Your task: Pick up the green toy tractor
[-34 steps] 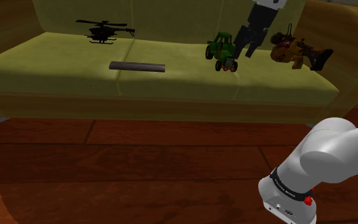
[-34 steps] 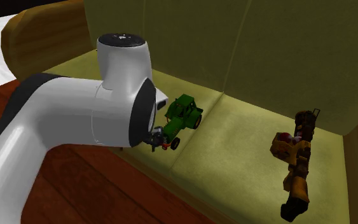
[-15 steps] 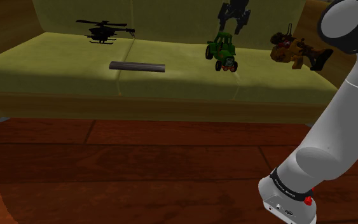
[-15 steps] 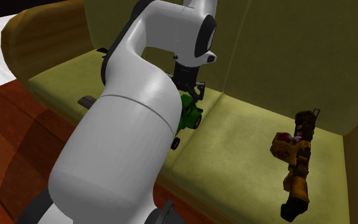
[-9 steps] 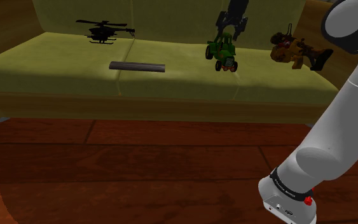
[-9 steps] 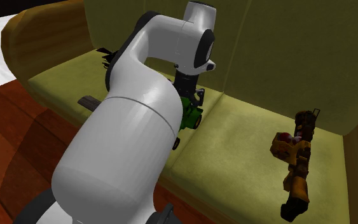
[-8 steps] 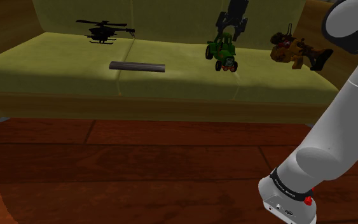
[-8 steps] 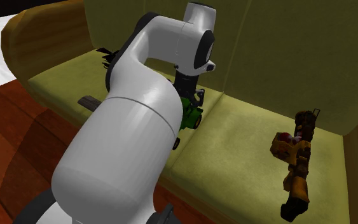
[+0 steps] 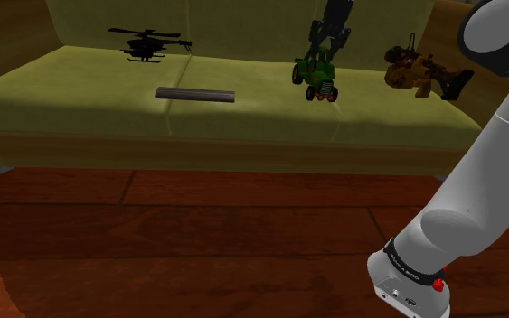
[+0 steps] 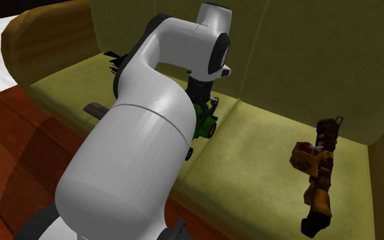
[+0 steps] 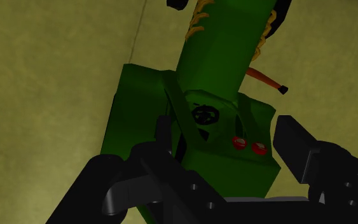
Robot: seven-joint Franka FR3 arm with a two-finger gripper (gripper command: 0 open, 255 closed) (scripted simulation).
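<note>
While the green toy tractor (image 9: pixel 315 74) stands on its wheels on the sofa (image 9: pixel 80 99) seat, close to the seam between two seat cushions, no lift is recorded. Gripper (image 9: pixel 327 41) hangs directly over the cab at the tractor's rear. In the wrist view its fingers (image 11: pixel 295 143) are spread to either side of the green cab, with no firm clasp visible; contact on either side cannot be confirmed. Judgement: approach and alignment look done; closing on the cab and raising it off the sofa seat are left. Also on the sofa seat: an orange-brown toy (image 9: pixel 419 72) toward the armrest end, a dark flat bar (image 9: pixel 195 94) mid-seat, and a black toy helicopter (image 9: pixel 146 42) near the backrest.
</note>
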